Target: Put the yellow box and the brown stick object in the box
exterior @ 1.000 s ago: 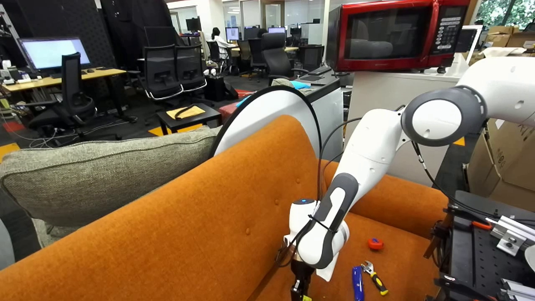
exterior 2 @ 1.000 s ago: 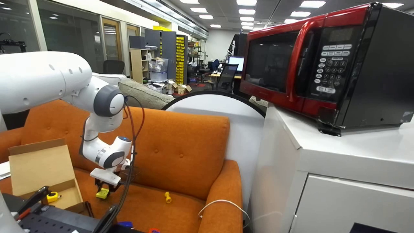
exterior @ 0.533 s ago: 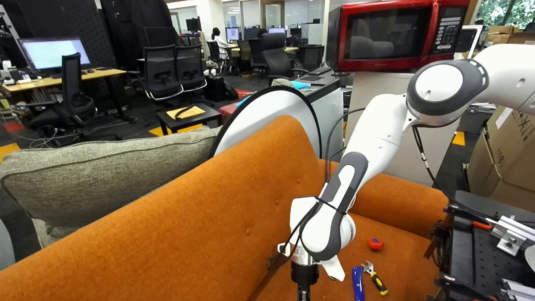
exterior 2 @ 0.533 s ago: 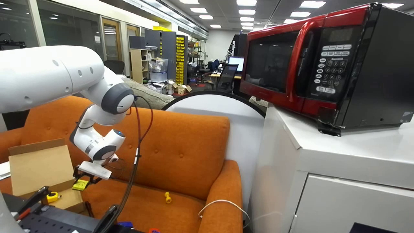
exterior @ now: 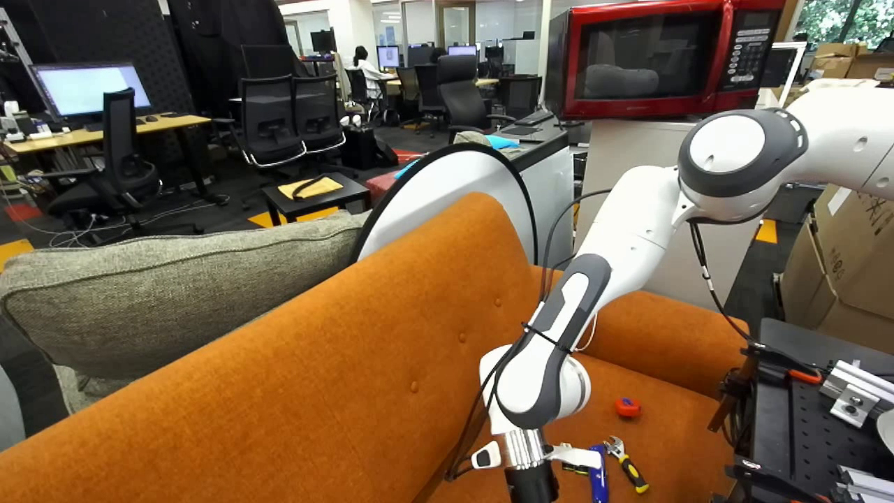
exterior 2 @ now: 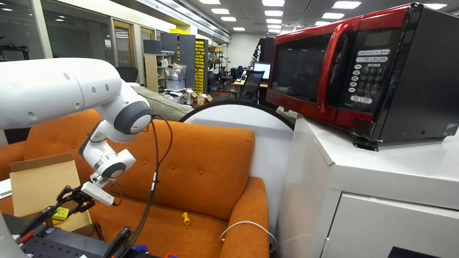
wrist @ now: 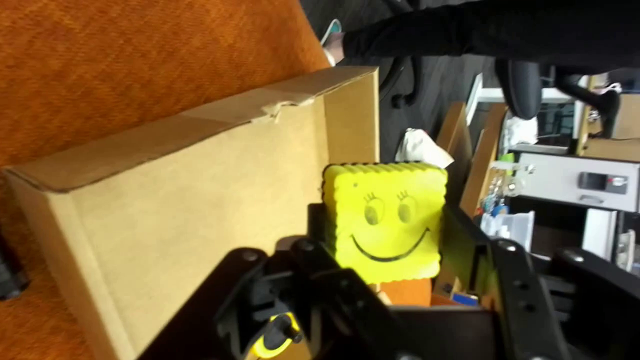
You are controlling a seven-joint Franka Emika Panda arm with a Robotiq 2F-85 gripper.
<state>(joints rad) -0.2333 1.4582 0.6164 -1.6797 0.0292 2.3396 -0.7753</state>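
The end effector [wrist: 384, 225] has the yellow box [wrist: 390, 237] between its two opening black fingers [wrist: 462, 237], one on each side. The yellow box has a happy face with two eyes and a big smile, right way up in the wrist view. The cardboard box [wrist: 200, 210] is close beside the end effector, and in the wrist view it lies mostly to the left of the fingers. In an exterior view its lid [exterior 2: 45, 186] stands up behind the end effector, and the yellow box shows in front of the inside of the cardboard box; how high it hangs over the bottom, one cannot tell. A yellow and black thing [wrist: 275, 334] is in the cardboard box, below the end effector and partly hidden by it. A thin dark thing [exterior 2: 98, 231] is near the end effector, just beside the cardboard box, too small to tell more. On the orange surface [exterior 2: 163, 233], well apart from the end effector and to its right in an exterior view, is a small yellow toy [exterior 2: 186, 218]. In an exterior view a blue thing [exterior: 598, 476], a wrench [exterior: 628, 468] just beside it and a small red thing [exterior: 627, 408] are on the surface, all to the right of the end effector, with the blue one nearest in that view.
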